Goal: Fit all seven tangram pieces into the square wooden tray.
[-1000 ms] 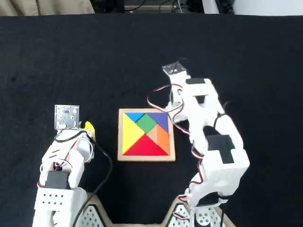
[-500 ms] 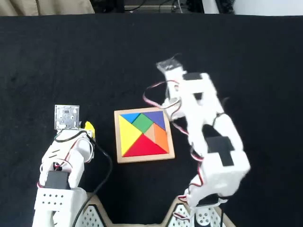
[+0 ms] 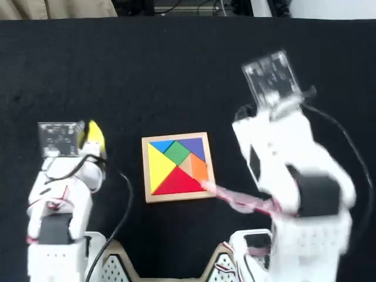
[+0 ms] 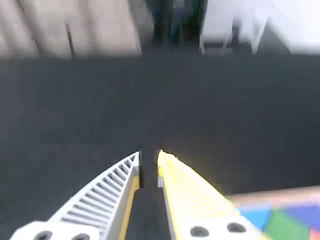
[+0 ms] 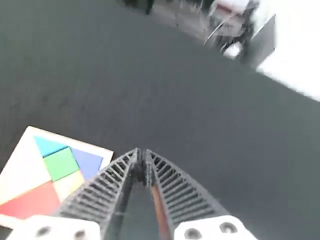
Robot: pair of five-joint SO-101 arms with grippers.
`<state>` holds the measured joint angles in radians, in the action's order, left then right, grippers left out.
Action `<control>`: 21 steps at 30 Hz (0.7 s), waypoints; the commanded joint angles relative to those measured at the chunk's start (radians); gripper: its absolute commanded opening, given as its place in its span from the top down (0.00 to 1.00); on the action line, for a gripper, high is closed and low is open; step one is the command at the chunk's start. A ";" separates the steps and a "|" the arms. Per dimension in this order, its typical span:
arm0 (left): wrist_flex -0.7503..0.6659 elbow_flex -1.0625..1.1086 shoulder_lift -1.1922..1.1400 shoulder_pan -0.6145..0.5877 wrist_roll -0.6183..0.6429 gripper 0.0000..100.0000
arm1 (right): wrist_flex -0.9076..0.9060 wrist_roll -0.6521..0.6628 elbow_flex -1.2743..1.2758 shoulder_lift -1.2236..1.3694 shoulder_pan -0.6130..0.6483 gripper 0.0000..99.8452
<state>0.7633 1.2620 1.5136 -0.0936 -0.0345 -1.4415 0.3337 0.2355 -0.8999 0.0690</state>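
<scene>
the square wooden tray (image 3: 176, 198) lies flat on the black tabletop (image 3: 147, 76) between the two arms, touching neither. all seven tangram pieces sit flush inside it: a yellow triangle (image 3: 158, 167), a red triangle (image 3: 179, 183), a green square (image 3: 179, 153), a blue triangle (image 3: 163, 144), a violet triangle (image 3: 197, 148), an orange parallelogram (image 3: 201, 169) and a pale tan triangle (image 3: 187, 167). the left gripper (image 4: 149, 154) hangs over bare cloth beside the tray, its white and yellow fingers drawn together on nothing. the right gripper (image 5: 142, 151) sits above the cloth on the tray's other side, black fingers pressed tip to tip, empty.
</scene>
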 commanded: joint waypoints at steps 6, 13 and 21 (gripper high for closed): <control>0.104 -0.644 -0.071 -0.021 -0.167 0.93 | 0.012 -0.091 -0.189 -0.061 -0.043 0.99; 0.423 -1.135 -0.385 -0.019 -0.068 0.93 | -0.034 -0.206 -0.341 -0.213 -0.040 0.99; 0.732 -1.563 -0.479 -0.018 0.031 0.93 | -0.035 -0.203 -0.246 -0.539 -0.044 0.99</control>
<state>1.3955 -0.1082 1.0518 -0.1059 -0.0222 -1.4830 0.1389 -0.0575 -1.3541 0.0430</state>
